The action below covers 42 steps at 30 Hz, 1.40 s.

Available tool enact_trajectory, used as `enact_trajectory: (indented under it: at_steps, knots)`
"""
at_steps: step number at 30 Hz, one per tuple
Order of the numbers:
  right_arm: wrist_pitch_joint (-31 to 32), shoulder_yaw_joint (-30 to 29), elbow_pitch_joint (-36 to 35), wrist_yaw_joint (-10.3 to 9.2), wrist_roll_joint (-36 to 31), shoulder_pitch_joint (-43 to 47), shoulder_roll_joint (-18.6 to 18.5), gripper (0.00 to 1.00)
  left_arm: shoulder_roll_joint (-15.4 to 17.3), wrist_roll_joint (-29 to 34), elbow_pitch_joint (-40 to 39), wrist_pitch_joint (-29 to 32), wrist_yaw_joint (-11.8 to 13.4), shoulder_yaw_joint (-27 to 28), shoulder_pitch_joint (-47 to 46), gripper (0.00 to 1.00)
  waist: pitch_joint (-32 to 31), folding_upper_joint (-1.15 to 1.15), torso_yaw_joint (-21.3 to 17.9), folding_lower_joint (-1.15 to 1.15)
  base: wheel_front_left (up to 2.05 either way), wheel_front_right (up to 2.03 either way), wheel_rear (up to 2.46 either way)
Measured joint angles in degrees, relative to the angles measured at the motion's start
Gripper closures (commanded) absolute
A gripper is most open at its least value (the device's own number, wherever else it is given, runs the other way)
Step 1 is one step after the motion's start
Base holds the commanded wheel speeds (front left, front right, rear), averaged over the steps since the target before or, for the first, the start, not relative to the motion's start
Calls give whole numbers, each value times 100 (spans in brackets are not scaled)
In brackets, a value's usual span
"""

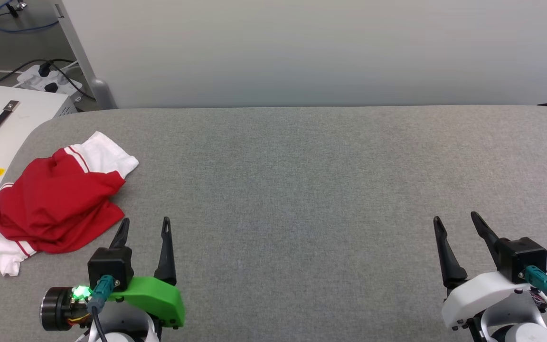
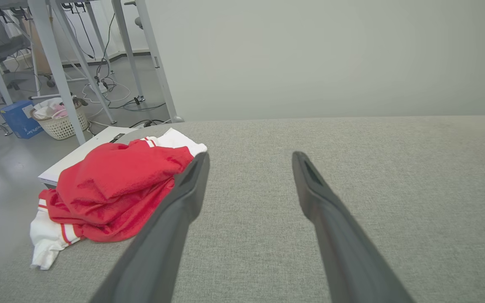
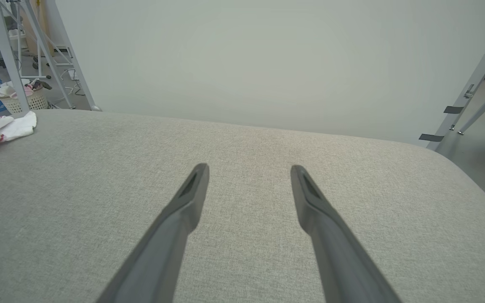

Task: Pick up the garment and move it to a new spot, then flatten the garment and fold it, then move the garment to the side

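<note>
Garment (image 1: 55, 204), a crumpled red jersey T-shirt with white stripe-trimmed sleeves, lies heaped at the left end of the grey fabric-covered counter (image 1: 302, 190). The left pincer (image 1: 146, 221) hovers at the counter's near left, just beside the heap, fingers spread wide, holding nothing. The right pincer (image 1: 456, 216), near the counter's right end, likewise gapes empty.
</note>
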Motion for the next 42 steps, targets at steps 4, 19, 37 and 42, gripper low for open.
enact_trajectory:
  at_steps: [4,19,37,42]
  knots:
    - [-57,-11,-33,0,55,1,1,0,0,-25,-13,-47,14,3,0,0,-3,0,2,0,0,0,0]
    - [-232,-7,-104,0,298,13,1,0,0,-88,-24,-207,40,5,3,0,-2,0,16,0,0,0,0]
    - [-444,38,-164,0,358,68,1,0,0,-114,11,-436,46,-13,7,0,12,0,23,0,0,0,0]
    - [-494,69,-180,-1,358,124,1,0,-1,-147,38,-501,45,-29,8,0,20,0,32,0,0,0,0]
